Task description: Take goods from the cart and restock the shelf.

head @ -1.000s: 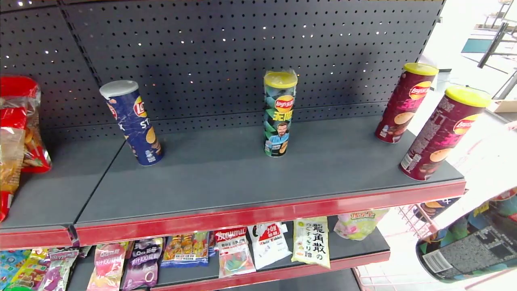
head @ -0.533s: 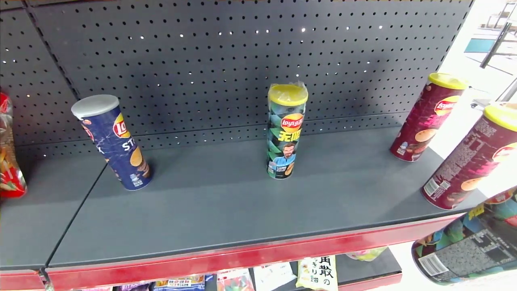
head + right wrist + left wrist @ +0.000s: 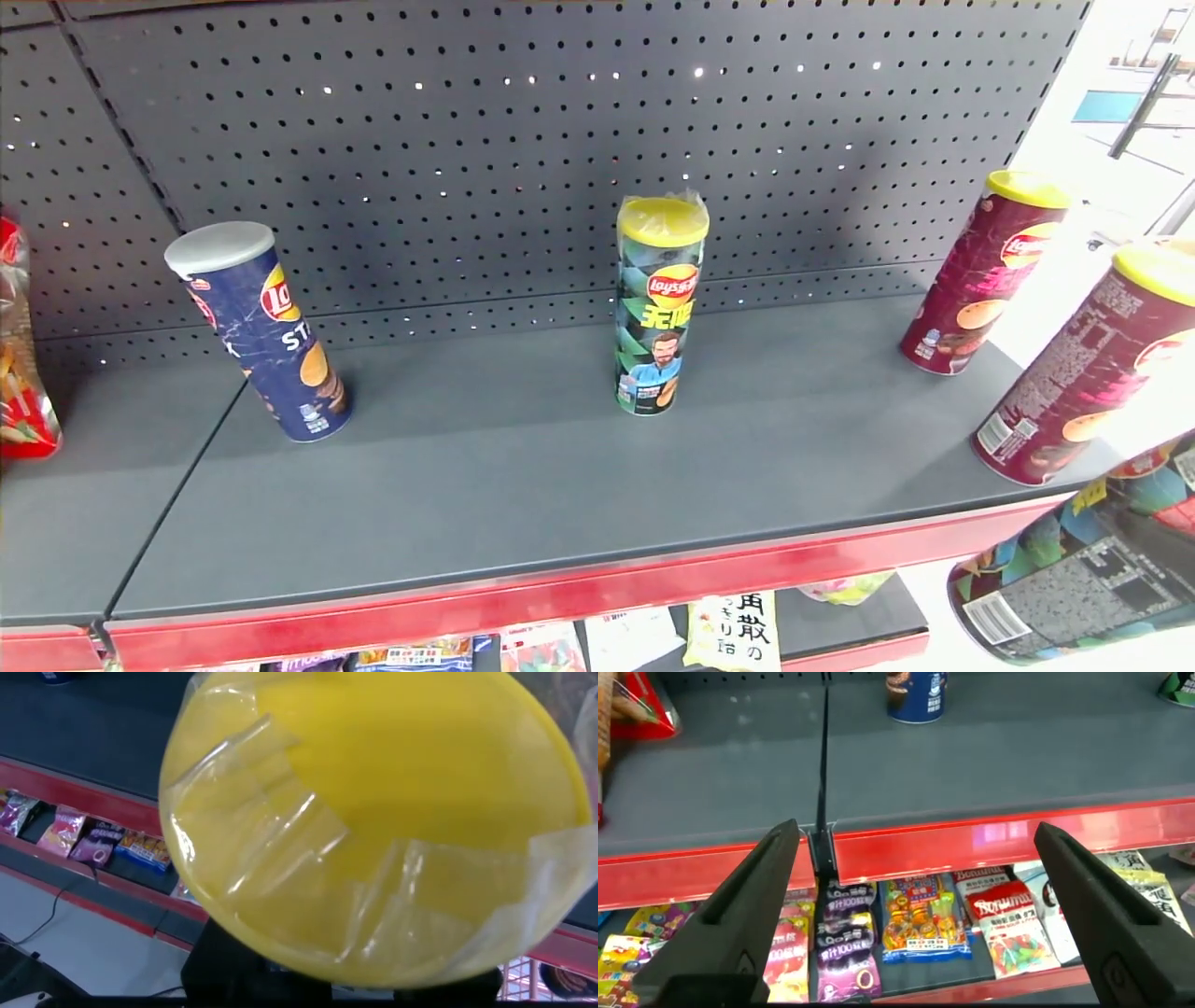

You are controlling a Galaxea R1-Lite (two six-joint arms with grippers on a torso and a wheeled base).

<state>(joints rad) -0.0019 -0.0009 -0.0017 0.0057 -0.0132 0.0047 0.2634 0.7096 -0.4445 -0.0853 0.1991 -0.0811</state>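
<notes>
The held can (image 3: pixel 1074 579), green-patterned with a barcode near its base, hangs in the air off the right front corner of the shelf (image 3: pixel 523 485). It is lower than the shelf's red lip (image 3: pixel 560 597) and tilted, with its base toward the shelf and its top leaning away. In the right wrist view its yellow lid (image 3: pixel 374 812), under crinkled clear film, faces the camera, and the dark body of the right gripper (image 3: pixel 346 975) sits behind it. The fingers are hidden by the lid, but the can rests on nothing else, so they are clamped on its body. On the shelf a matching green can (image 3: pixel 656 313) stands upright at the middle and a blue can (image 3: pixel 266 336) stands toward the left end. Two maroon cans stand at the right end, one at the back (image 3: pixel 976 275) and one at the front edge (image 3: pixel 1083 373), just above the held can. A red bag (image 3: pixel 19 373) sits on the next shelf section past the left end. The left gripper (image 3: pixel 915 924) hangs in front of the shelf's left part, about level with the red lip. Its fingers (image 3: pixel 738 919) are spread wide with nothing between them, and snack bags (image 3: pixel 1008 929) on the lower shelf show behind.
</notes>
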